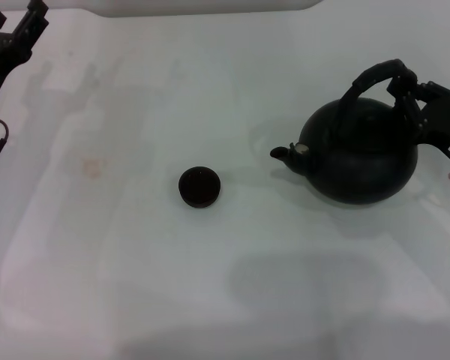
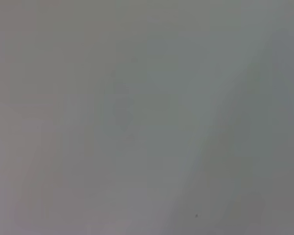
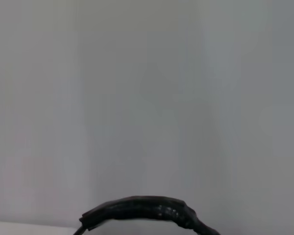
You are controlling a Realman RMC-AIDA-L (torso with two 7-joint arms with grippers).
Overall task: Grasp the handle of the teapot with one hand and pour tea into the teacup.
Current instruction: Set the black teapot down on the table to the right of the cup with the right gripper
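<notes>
- While the teapot (image 1: 362,154) is held upright just above the white counter (image 1: 210,285) at the right, its spout faces the teacup (image 1: 199,186), which sits well apart near the middle.
- The right claw (image 1: 406,84) reaches in from the right edge and is closed around the handle (image 1: 367,79) at its rear end.
- In the right wrist view, only the handle's wrapped arch (image 3: 142,210) shows.
- The left claw (image 1: 19,30) hangs parked at the far left corner; it is wide open.
</notes>
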